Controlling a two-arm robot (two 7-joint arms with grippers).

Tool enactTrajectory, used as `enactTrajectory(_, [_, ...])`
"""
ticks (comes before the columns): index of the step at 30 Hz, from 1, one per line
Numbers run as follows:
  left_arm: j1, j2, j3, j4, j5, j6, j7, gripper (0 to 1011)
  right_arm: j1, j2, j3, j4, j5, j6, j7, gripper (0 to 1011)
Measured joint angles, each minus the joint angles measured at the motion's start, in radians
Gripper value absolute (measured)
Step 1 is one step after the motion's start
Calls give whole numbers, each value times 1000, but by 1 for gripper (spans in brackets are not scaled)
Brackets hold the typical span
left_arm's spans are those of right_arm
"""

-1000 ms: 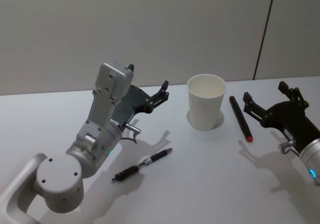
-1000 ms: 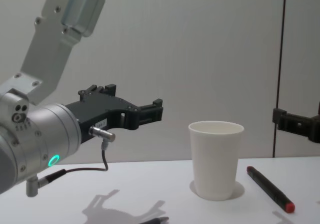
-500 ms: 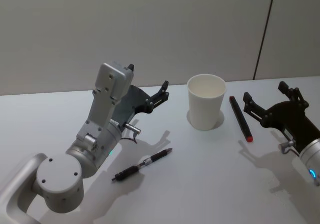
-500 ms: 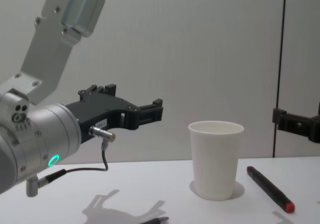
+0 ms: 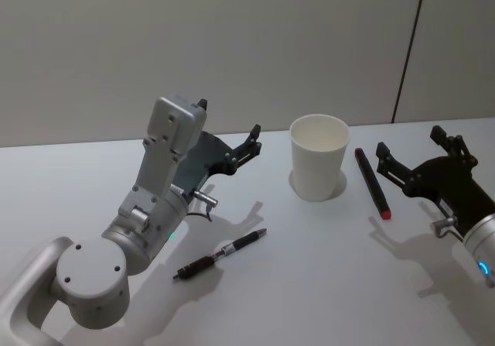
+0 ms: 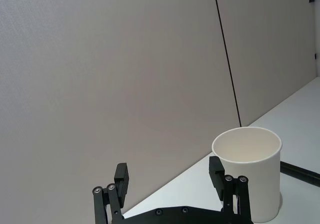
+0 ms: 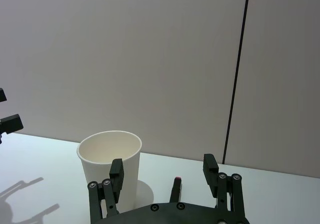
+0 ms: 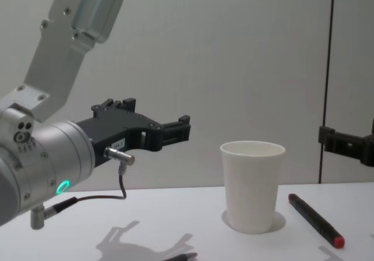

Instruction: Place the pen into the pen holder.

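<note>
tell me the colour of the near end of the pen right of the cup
Red, on a dark pen; clearest in the head view.

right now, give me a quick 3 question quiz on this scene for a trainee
1. True or false: a pen already stands in the pen holder.
2. Where does the red-tipped pen lie? A) inside the holder; B) on the table, on the holder's right; C) on the table, on the holder's left.
3. Fill in: the left gripper and the right gripper are both ____ and hold nothing.
Key: 1 false, the holder is empty and the black pen also lies on the table; 2 B; 3 open.
</note>
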Motion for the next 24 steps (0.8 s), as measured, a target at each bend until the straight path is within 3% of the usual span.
enactTrajectory(24, [0, 0, 0, 0, 0, 0, 0, 1001, -27, 23, 19, -54, -13, 45, -33, 1002])
